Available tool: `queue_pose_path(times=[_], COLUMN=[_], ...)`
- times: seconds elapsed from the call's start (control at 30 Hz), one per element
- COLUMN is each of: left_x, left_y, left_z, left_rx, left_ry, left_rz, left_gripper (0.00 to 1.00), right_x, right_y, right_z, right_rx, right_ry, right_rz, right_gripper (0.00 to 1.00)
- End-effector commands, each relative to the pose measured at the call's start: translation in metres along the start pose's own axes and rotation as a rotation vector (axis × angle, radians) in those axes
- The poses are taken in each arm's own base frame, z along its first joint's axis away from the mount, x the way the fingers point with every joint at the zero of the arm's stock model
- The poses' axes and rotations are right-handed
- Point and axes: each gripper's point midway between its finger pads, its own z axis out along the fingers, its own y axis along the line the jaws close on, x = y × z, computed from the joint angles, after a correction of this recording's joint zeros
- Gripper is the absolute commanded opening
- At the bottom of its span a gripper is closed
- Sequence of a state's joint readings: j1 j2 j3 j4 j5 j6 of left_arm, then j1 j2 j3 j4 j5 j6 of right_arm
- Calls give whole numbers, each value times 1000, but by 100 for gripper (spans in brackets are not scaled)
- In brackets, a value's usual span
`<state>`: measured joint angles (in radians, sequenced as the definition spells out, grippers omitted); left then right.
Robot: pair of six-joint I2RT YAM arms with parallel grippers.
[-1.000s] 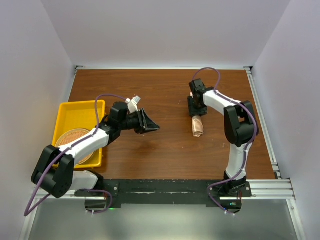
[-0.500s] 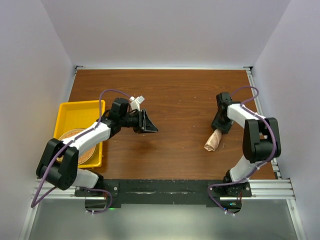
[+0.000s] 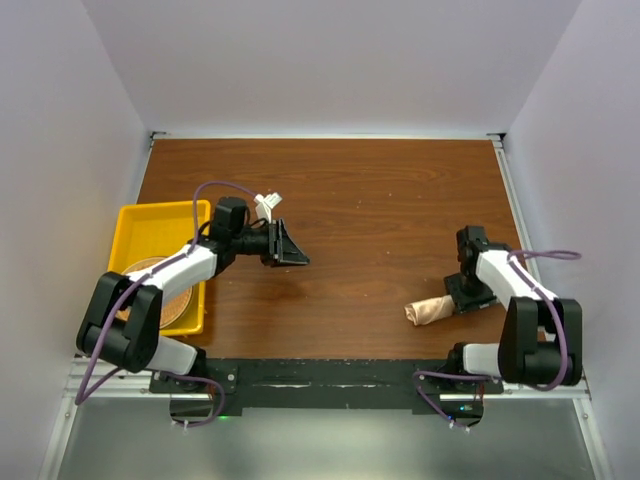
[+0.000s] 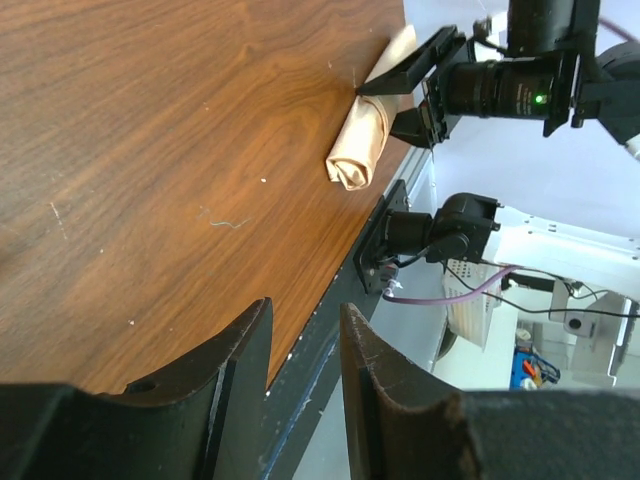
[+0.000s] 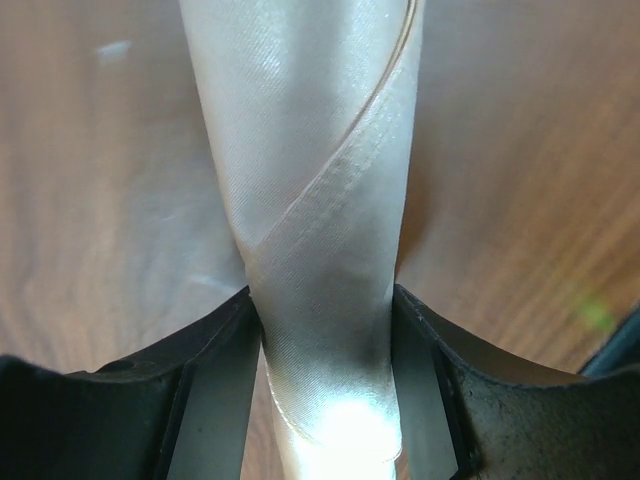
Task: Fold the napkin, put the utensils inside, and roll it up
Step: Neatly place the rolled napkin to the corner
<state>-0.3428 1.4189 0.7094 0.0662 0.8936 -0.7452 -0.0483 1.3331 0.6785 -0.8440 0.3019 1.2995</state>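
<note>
Yellow plastic tray point(image 3: 130, 215) w/ round woven mat point(image 3: 178, 303) hugs table's point(image 3: 350, 170) left edge, left pincer point(image 3: 290, 247) part-spread & empty over bare wood; sheeny peach napkin point(image 3: 428, 311), a tight roll, lies lengthwise left-right nr near-right corner, right pincer point(image 3: 463, 297) pinching its right end.

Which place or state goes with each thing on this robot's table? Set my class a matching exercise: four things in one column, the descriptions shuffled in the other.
Things
1. napkin
2. woven mat
3. left gripper
4. yellow tray

Descriptions
A. stands at the left side of the table
B. rolled up, clamped in the right gripper
C. lies inside the tray
D. fingers apart, nothing between them

Pairs: 1-B, 2-C, 3-D, 4-A
</note>
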Motion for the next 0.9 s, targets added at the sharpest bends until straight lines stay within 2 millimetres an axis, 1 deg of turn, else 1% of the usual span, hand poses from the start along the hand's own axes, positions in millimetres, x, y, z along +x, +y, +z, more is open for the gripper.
queue_pose_path(times=[0.0, 0.1, 0.17, 0.23, 0.3, 0.33, 0.43, 0.47, 0.63, 0.7, 0.73, 0.77, 0.83, 0.87], left_x=[-3, -3, -2, -2, -3, -4, -5, -5, -3, -3, -3, -3, -4, -5], left_y=[-13, -12, -11, -10, -10, -9, -9, -9, -7, -6, -6, -6, -8, -9], left_z=[0, 0, 1, 2, 2, 3, 5, 5, 6, 7, 7, 7, 7, 7], left_rx=[64, 62, 63, 66, 68, 68, 73, 75, 81, 84, 85, 86, 97, 100], left_ry=[3, 3, 5, 3, 2, 4, 3, 4, 0, -3, -4, -6, -5, -5], left_rz=[38, 35, 23, 20, 15, 9, 0, 0, -12, -9, -12, -11, -4, -2], left_gripper=[38, 38, 38, 38, 38, 38, 38, 38, 38, 38, 38, 38, 38, 38], right_x=[-9, -12, -17, -17, -19, -19, -23, -27, -39, -44, -44, -43, -42, -44], right_y=[-45, -66, -68, -68, -63, -61, -50, -43, -39, -41, -43, -51, -56, -61], right_z=[2, 2, 0, 0, 1, 1, -1, -4, -18, -26, -30, -36, -42, -51], right_rx=[124, 148, 120, 116, 115, 119, 97, 76, 76, 84, 81, 106, 102, 97], right_ry=[-57, -68, -89, -89, -85, -81, -73, -79, -99, -108, -107, -95, -88, -95], right_rz=[226, 283, 283, 294, 263, 249, 192, 162, 54, 9, -7, -21, -46, -71], right_gripper=[55, 54, 53, 56, 64, 76, 94, 98, 98, 98, 98, 98, 98, 98])
